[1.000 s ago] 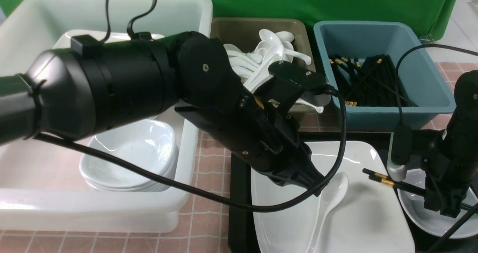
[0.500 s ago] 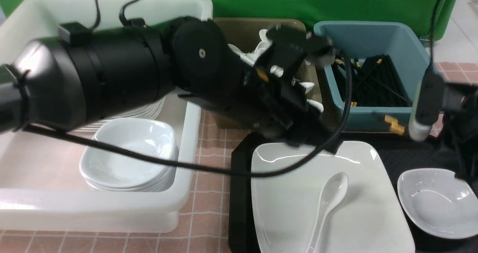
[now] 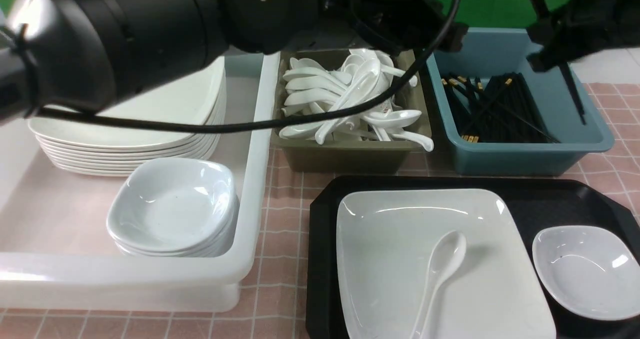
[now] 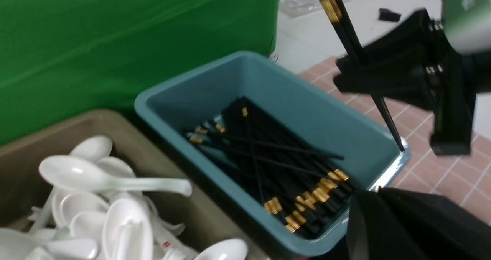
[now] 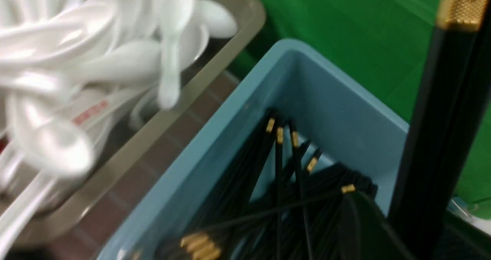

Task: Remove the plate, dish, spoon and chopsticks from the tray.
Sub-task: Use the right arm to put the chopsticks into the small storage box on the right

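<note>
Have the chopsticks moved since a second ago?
Yes. The chopsticks have left the dish on the tray and now hang from the right gripper, tips down over the blue bin.

- flat black plastic rectangular tray, cut-off corners, raised rim: lying level.
- large glossy white square plate: flat on tray's left part.
- glossy white soup spoon: on the plate, bowl up, handle toward tray's near edge.
- small greyish-white rounded-square dish: upright on tray's right part, just beside plate.
- pair of thin black gold-banded chopsticks: aloft beyond tray's far right corner, steeply tilted, tips down.
</note>
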Available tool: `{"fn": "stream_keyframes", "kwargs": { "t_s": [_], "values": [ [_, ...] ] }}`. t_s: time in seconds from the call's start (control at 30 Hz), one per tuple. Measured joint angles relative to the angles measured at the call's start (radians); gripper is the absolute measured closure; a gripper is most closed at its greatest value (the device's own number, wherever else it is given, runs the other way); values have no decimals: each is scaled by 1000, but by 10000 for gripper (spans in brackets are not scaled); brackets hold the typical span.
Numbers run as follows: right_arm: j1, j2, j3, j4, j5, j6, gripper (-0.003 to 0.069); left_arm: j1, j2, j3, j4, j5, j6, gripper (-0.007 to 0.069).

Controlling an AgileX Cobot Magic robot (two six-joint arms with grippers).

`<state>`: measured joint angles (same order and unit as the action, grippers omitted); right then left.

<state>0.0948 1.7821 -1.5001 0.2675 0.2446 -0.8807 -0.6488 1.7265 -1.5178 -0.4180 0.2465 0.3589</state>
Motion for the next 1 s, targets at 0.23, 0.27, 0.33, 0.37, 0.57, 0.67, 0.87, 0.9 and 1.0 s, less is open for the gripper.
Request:
{"fn": "stream_keyframes", "kwargs": {
  "t_s": [0.23, 0.27, 0.33, 0.37, 0.57, 0.67, 0.87, 0.9, 1.0],
  "values": [
    [-22, 228, -150, 6, -56, 179, 510, 20, 33, 0, 26, 93, -3, 628],
    [-27, 256, -155, 6, -67, 197, 510, 20, 33, -1, 31, 116, -3, 628],
    [-32, 280, -157, 6, -73, 203, 510, 20, 33, -1, 35, 135, -3, 628],
    [-33, 293, -158, 6, -74, 209, 510, 20, 33, -1, 39, 159, -3, 628],
    [-35, 335, -158, 6, -56, 234, 327, 6, 33, -1, 42, 357, -32, 628],
    [-36, 323, -159, 6, -24, 241, 291, -14, 39, -1, 52, 461, -71, 628],
    [-38, 133, -159, -15, 209, 291, 501, -122, 75, -2, 143, 704, -187, 628],
    [-39, 84, -159, -15, 267, 309, 562, -146, 84, -2, 158, 722, -203, 628],
    [-47, -58, -164, -23, 474, 346, 629, -211, 120, -2, 201, 738, -267, 619]
  ]
}}
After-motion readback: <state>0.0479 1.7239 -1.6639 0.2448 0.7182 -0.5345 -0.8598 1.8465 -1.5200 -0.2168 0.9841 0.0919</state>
